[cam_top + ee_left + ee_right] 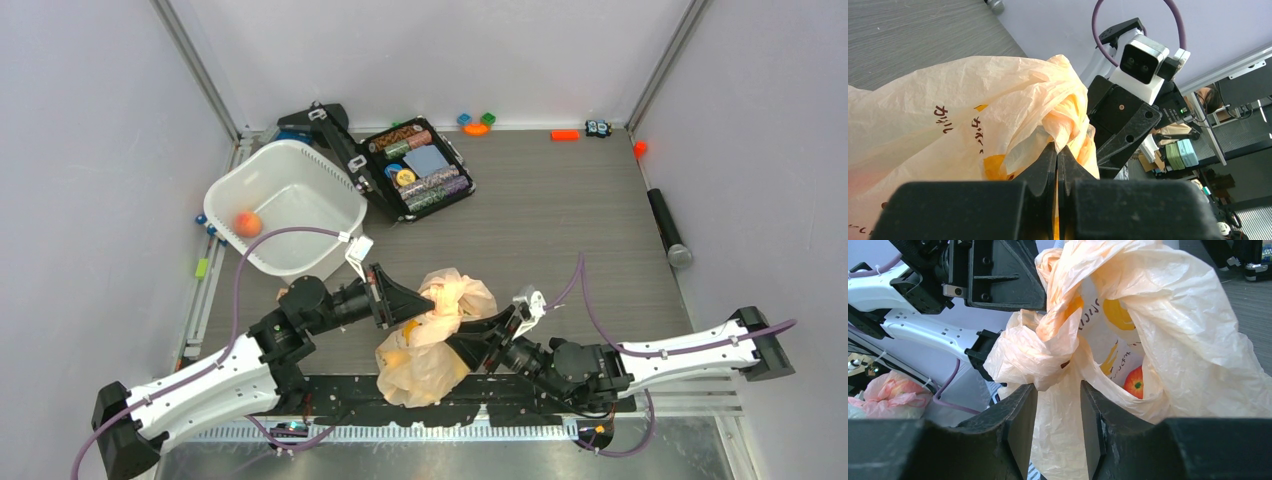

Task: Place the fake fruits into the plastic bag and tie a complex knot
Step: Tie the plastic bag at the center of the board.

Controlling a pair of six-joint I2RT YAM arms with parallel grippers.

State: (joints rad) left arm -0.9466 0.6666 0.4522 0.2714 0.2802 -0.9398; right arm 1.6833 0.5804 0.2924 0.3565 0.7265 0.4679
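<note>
The plastic bag (447, 322) sits bunched at the near middle of the table, between both grippers. A yellow fruit (394, 359) shows through its lower left. In the right wrist view a red apple (1134, 382) shows inside the bag (1168, 325). A small orange fruit (247, 223) lies in the white tub. My left gripper (424, 299) is shut on a gathered fold of the bag's top (1057, 150). My right gripper (463, 346) is open, its jaws standing either side of a twisted part of the bag (1058, 390) below a knot-like bunch.
The white tub (300, 180) stands at the back left. An open black case of poker chips (416, 168) lies beside it. Small coloured blocks (477, 124) and an orange block (565, 135) lie along the back edge. A black cylinder (667, 227) lies at the right.
</note>
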